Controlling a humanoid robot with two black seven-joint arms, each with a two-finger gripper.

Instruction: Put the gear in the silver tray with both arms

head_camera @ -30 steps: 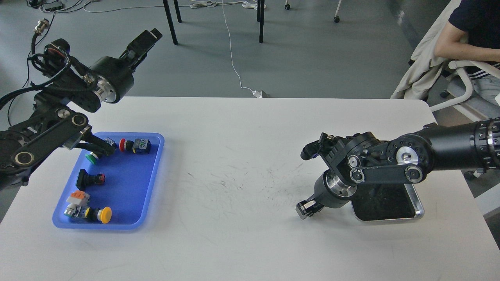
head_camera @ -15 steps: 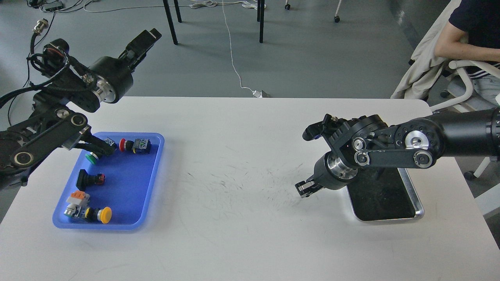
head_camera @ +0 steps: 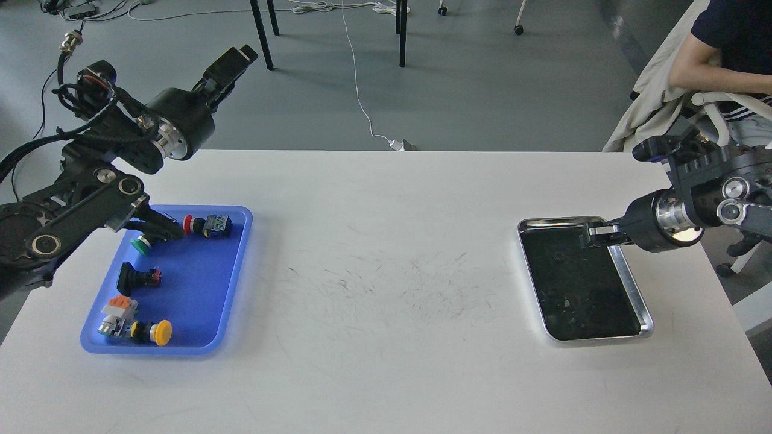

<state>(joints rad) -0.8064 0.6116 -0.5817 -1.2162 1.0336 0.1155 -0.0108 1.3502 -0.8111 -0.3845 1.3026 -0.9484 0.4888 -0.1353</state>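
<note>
The silver tray (head_camera: 646, 313) lies on the white table at the right, its dark floor bare except for a few small specks; I cannot tell whether one of them is a gear. My right gripper (head_camera: 594, 235) hovers over the tray's far right part, pointing left; it is small and dark, and I cannot tell its fingers apart. My left gripper (head_camera: 234, 59) is raised beyond the table's far left edge, pointing up and right, away from everything, with nothing seen in it. No clear gear shows anywhere.
A blue plastic tray (head_camera: 232, 274) at the left holds several push-button parts with red, green and yellow caps. My left arm's forearm (head_camera: 78, 211) hangs over its far left corner. A seated person (head_camera: 724, 54) and chair are at the far right.
My right arm has pulled back to the right and up, from in front of the silver tray's left side to over its far right part, uncovering the tray. The left arm has barely shifted.
</note>
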